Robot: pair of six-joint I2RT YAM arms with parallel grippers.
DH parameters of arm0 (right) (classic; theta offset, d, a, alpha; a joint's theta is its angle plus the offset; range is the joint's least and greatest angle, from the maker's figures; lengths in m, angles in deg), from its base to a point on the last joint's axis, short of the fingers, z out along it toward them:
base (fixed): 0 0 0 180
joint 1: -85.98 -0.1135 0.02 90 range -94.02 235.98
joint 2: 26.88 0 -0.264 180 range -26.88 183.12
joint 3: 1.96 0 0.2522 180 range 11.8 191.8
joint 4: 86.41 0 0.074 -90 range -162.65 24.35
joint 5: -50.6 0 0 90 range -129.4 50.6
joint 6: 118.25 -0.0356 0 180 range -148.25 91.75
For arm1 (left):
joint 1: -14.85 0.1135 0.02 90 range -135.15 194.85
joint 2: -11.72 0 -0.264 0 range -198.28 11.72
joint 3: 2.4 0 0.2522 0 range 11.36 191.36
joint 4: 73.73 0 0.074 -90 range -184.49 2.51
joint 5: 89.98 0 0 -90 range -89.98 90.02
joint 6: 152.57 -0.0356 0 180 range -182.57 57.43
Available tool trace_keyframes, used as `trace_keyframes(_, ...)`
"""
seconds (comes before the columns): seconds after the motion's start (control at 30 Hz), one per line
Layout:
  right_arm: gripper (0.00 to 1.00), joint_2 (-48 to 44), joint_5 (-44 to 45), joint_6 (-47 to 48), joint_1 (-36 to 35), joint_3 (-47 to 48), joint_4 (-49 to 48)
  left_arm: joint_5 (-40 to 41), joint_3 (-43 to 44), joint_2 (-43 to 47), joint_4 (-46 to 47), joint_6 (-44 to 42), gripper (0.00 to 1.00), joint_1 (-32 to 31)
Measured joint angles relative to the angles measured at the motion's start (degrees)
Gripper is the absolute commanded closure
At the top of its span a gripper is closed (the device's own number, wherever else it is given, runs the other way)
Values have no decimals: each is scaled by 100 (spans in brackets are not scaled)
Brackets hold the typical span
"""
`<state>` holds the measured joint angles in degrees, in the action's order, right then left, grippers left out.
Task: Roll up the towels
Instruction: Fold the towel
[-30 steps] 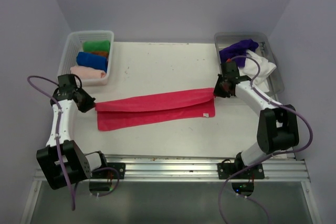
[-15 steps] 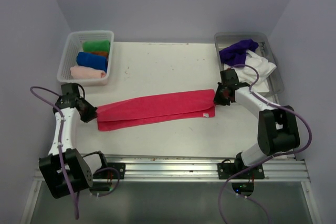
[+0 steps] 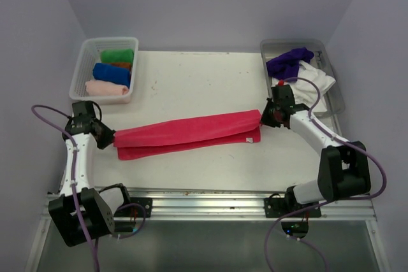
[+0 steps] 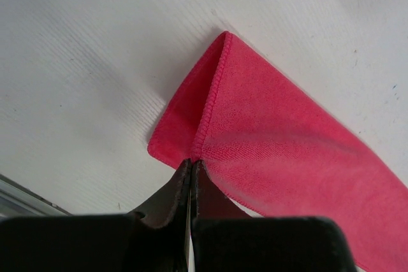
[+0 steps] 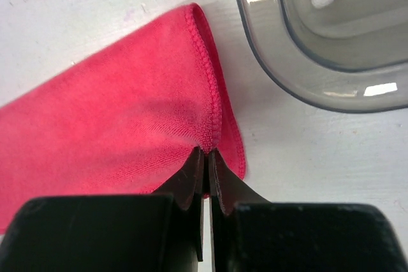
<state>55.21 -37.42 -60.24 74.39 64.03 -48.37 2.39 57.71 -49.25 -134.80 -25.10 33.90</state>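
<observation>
Both ends of one long hot pink cloth towel (image 3: 188,133) are gripped. The towel is folded lengthwise and laid across the white table (image 3: 191,81). At the towel's left end, the folded corner is pinched between the closed jaws of the left gripper (image 3: 109,137). At its right end, the stitched edge is pinched in the same way by the right gripper (image 3: 264,118).

Just beyond the towel's right end, near but not touching, a rounded corner of the grey tray (image 3: 336,90) is seen. A crumpled deep purple towel (image 3: 290,60) and a white towel (image 3: 317,81) are held in it. Behind the towel's left end, well apart, a white plastic lattice basket (image 3: 81,62) is set. It is filled with a rolled green towel (image 3: 118,55), blue towel (image 3: 111,72), orange towel (image 3: 122,65) and pale pink towel (image 3: 107,87).
</observation>
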Motion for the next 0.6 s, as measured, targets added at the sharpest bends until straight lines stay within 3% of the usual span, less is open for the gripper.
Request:
trace_keyframes(0.27, 100, -81, -9, -101, 0, -645, -44, -7, -328, -35, 2, 0, 100, 7)
trace_keyframes(0.6, 100, -70, -7, -105, 0, -780, -160, -205, -522, -111, 42, 146, 100, 9)
